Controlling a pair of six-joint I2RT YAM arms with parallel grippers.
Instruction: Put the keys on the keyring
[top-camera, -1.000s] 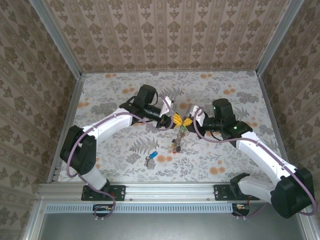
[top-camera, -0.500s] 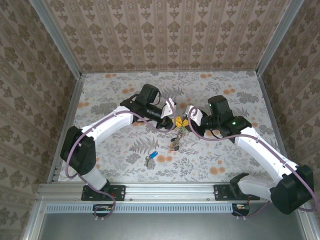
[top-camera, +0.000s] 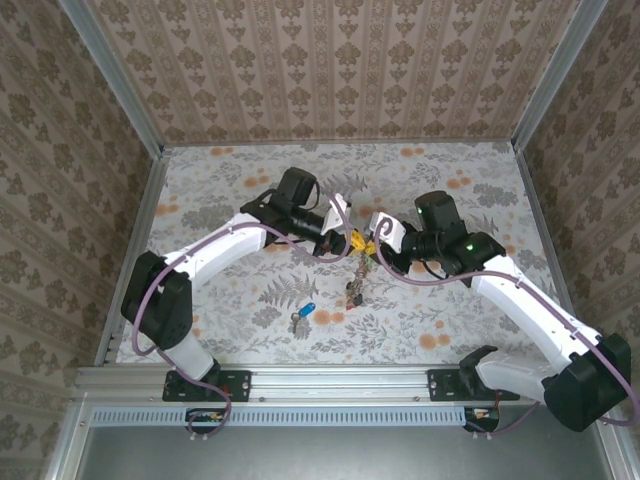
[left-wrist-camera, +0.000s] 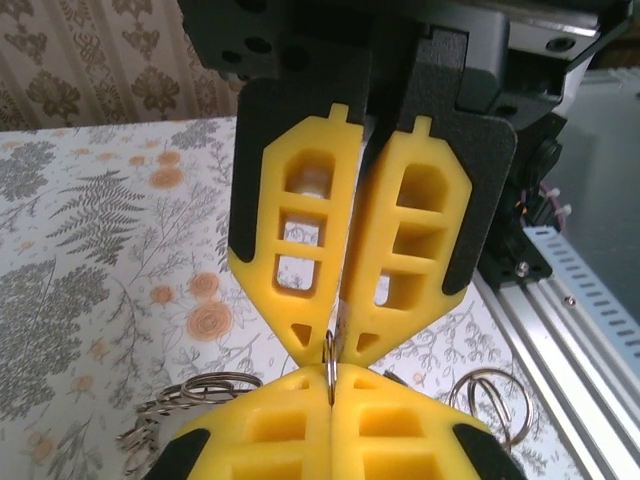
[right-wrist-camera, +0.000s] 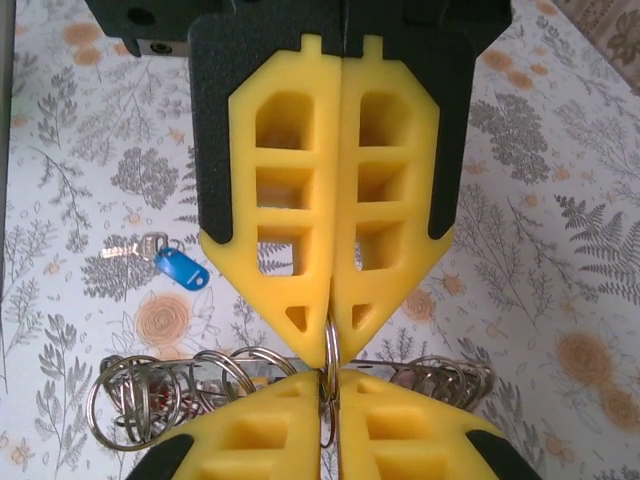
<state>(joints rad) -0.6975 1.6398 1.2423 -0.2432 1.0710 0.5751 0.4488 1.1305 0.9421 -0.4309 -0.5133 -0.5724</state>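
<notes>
The blue-headed key (top-camera: 306, 311) is seen lying on the table (top-camera: 450, 300) at lower centre of the top view, its long axis slanted from blue head at upper right to silver blade at lower left. It is placed below and left of both grippers, well apart, on the left arm's side. The keyring (top-camera: 355, 283) is pinched by its thin wire in the left gripper (top-camera: 351, 240), with the right gripper's fingers slightly apart at it from the opposite side.

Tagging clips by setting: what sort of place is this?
Probably a robot test cell, not a home: wallpaper-patterned wall panels in an aluminium frame, a floral-printed tabletop, two white robot arms bolted to a metal rail.
</notes>
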